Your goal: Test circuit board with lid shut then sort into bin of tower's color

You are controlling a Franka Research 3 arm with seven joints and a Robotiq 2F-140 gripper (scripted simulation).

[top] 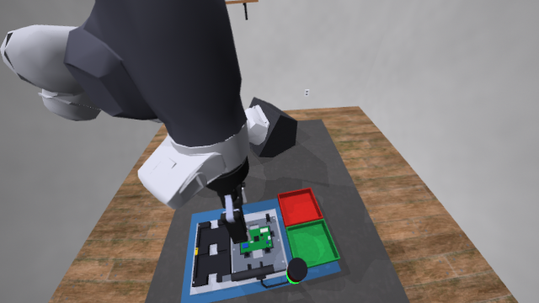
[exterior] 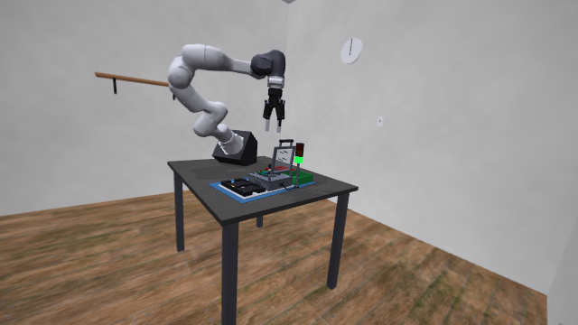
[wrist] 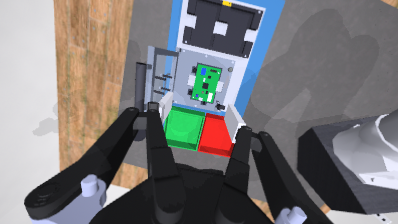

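Observation:
The green circuit board (top: 255, 239) lies face up on the tester's grey plate (top: 258, 246); it also shows in the wrist view (wrist: 205, 83). The tester's lid (exterior: 284, 158) (wrist: 139, 82) stands open and upright, its black handle at the left in the wrist view. The signal tower (exterior: 298, 159) beside the tester shows green; from above it is a black cap with a green rim (top: 296, 270). My gripper (exterior: 274, 128) hangs high above the tester, open and empty; it also shows in the wrist view (wrist: 198, 119). The black tray (top: 210, 252) has both pockets empty.
The red bin (top: 299, 206) and the green bin (top: 312, 243) stand side by side next to the tester on the blue mat. The arm's black base (top: 275, 134) sits at the far end of the table. The arm's upper links fill much of the top view.

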